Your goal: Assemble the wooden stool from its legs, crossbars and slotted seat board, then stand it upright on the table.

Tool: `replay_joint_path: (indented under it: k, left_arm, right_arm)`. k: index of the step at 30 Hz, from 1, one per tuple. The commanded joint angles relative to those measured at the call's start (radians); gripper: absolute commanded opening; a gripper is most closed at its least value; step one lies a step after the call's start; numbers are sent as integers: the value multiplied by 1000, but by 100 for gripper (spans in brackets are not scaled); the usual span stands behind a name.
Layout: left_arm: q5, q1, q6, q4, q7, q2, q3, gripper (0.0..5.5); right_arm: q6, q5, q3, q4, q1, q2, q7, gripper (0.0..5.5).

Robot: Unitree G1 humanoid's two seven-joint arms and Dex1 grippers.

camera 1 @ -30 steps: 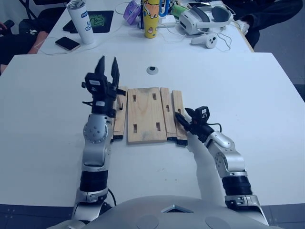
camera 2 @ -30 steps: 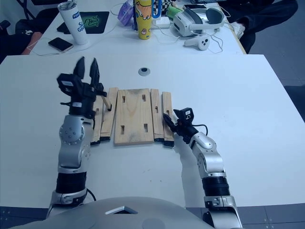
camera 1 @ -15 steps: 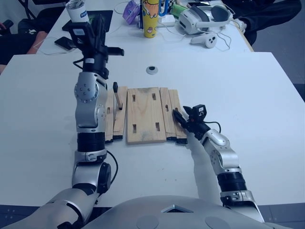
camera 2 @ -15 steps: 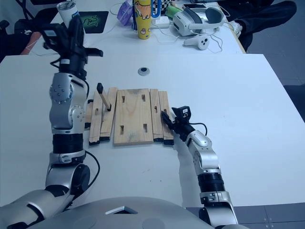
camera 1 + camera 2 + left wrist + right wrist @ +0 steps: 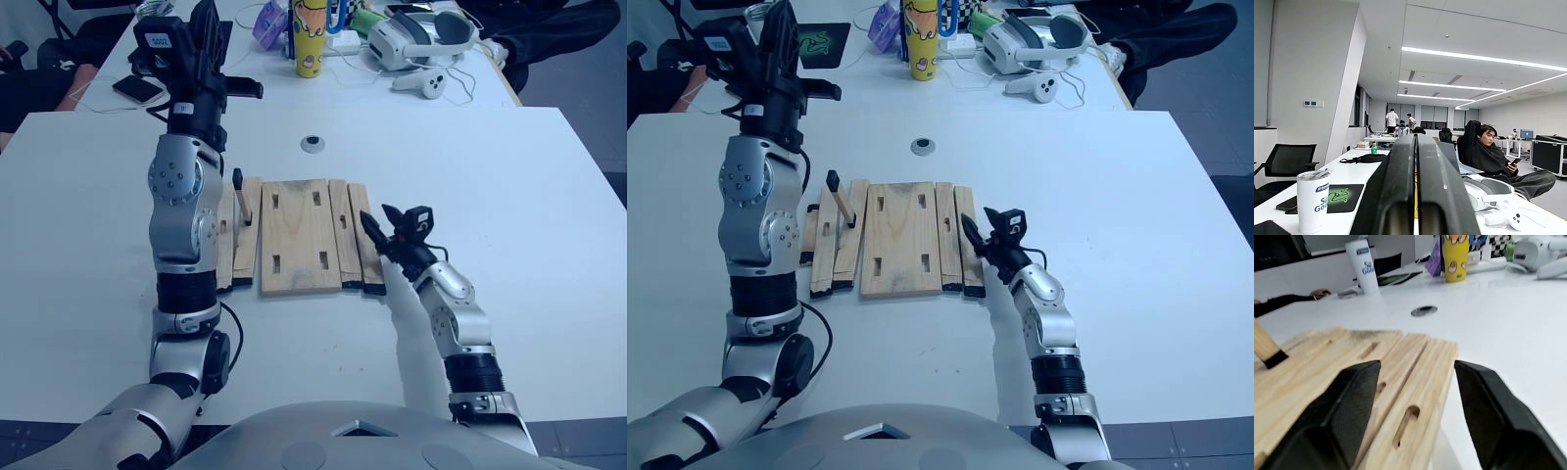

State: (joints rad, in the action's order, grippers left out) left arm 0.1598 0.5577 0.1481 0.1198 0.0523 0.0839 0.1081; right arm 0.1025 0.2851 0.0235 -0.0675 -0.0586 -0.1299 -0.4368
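Note:
The slotted seat board (image 5: 299,235) lies flat mid-table. Two wooden slats (image 5: 355,233) lie against its right side and two more (image 5: 237,240) against its left. A short black-tipped stick (image 5: 238,192) leans up from the left slats. My left gripper (image 5: 204,34) is raised high above the table's far left, well clear of the wood, with its fingers (image 5: 1400,196) pressed shut and nothing between them. My right gripper (image 5: 377,217) hovers by the middle of the outermost right slat (image 5: 1415,396), open, with its fingers (image 5: 1352,406) spread either side of that slat.
A round grommet (image 5: 313,144) sits in the table behind the board. On the far desk are a yellow cup (image 5: 311,39), a phone (image 5: 137,89), a white tumbler (image 5: 1312,198), a headset (image 5: 421,39) and a controller (image 5: 421,83). Bare tabletop lies right of the wood.
My left arm swung up from well above the left slats to high over the far left. My right gripper lifted slightly by the right slat's middle.

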Motion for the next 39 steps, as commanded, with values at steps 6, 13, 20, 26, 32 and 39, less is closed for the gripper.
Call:
replay_joint_path:
  k: [6,13,20,26,32,39]
  left_arm:
    - [-55,-252,202,-286,-6,-5,-66,2]
    - [-50,-125,144,-243,-21,-3,-44,2]
    - [-26,-93,-54,-73,8,-21,-36,2]
    - [-27,-89,-172,20,24,-9,-32,2]
    - [-39,-151,-196,-3,63,-15,-74,2]
    - [13,-290,173,-296,3,-53,-25,2]
  right_arm:
    - [-12,3,14,4,-29,-3,10,280]
    - [-20,-13,8,-22,-30,-5,18,280]
    - [-33,-10,7,-30,-20,1,11,280]
    - [-37,-9,6,-26,0,1,11,280]
    - [-36,-13,-1,-22,5,5,16,280]
    - [-15,-12,-7,-16,0,1,14,280]
